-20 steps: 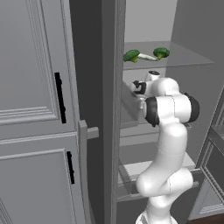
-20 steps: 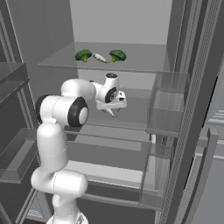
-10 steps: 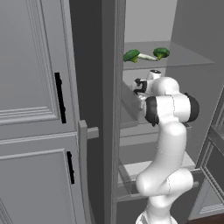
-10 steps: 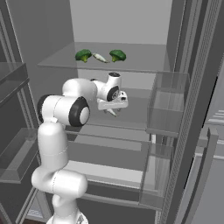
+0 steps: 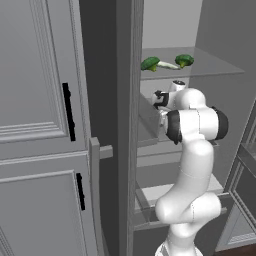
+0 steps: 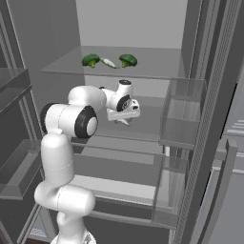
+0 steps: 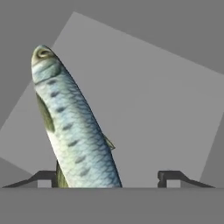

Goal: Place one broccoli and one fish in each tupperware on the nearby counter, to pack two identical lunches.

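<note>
A blue-silver fish (image 7: 72, 127) lies on a grey glass shelf (image 7: 157, 96), its head pointing away from the hand. My gripper (image 7: 107, 177) is open around its tail end. The left fingertip (image 7: 43, 177) is close to the fish and the right fingertip (image 7: 175, 177) stands well clear. From the right base, the gripper (image 6: 125, 119) reaches down onto the middle fridge shelf (image 6: 147, 121). Two broccoli (image 6: 90, 60) (image 6: 127, 60) sit on the upper shelf with a pale elongated thing (image 6: 108, 63) between them; the broccoli (image 5: 150, 63) (image 5: 184, 60) also show from the left. The tupperware and the counter are out of view.
The arm reaches into an open fridge with stacked glass shelves. Clear door bins (image 6: 183, 114) hang at the right. A tall grey panelled cabinet (image 5: 35, 100) with black handles (image 5: 68, 110) stands left of the fridge's side wall (image 5: 125, 125). Lower shelves (image 6: 119, 186) lie beneath the arm.
The fingers have drawn a little closer together around the fish. The arm, the fish and the broccoli have hardly moved.
</note>
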